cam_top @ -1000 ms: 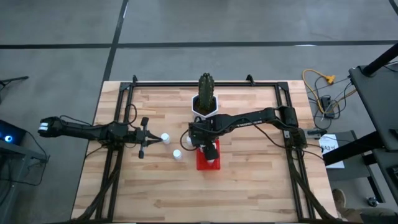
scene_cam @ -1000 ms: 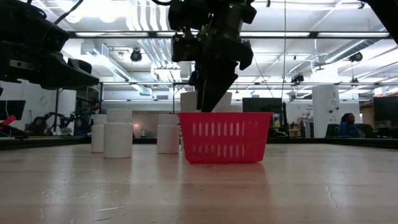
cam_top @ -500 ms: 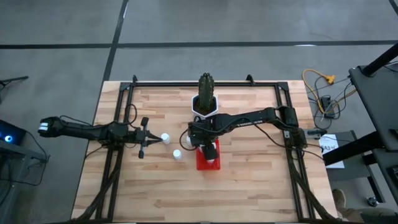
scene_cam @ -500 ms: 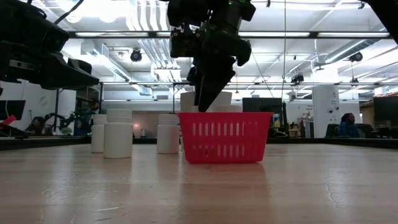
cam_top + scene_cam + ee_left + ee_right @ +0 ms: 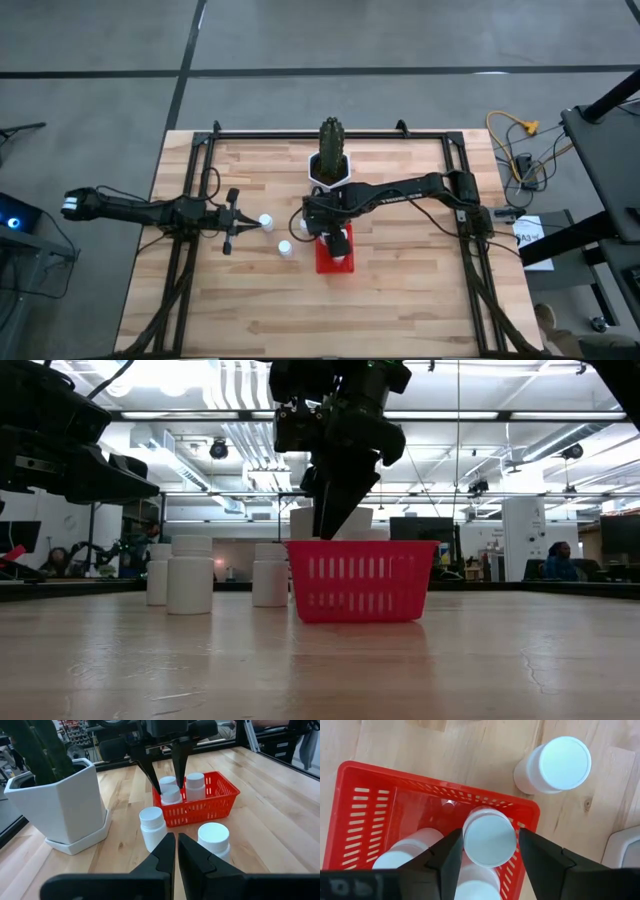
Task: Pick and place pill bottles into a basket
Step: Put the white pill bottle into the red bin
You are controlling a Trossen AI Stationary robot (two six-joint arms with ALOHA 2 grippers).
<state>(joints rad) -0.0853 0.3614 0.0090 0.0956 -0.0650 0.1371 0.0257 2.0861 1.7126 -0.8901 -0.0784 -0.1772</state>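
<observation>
The right claw (image 5: 489, 851) hangs over the red basket (image 5: 365, 800), fingers parted around a pill bottle (image 5: 489, 840) standing inside, seemingly about to grip it. Two more bottles sit in the basket, three stand on the counter (image 5: 400, 300) beside it (toward the left claw (image 5: 176, 851), nearly closed and empty). Next step, likely: close on the bottle between the right claw's fingers.

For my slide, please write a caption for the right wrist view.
Right gripper open around a pill bottle over the red basket; another bottle stands outside.
</observation>
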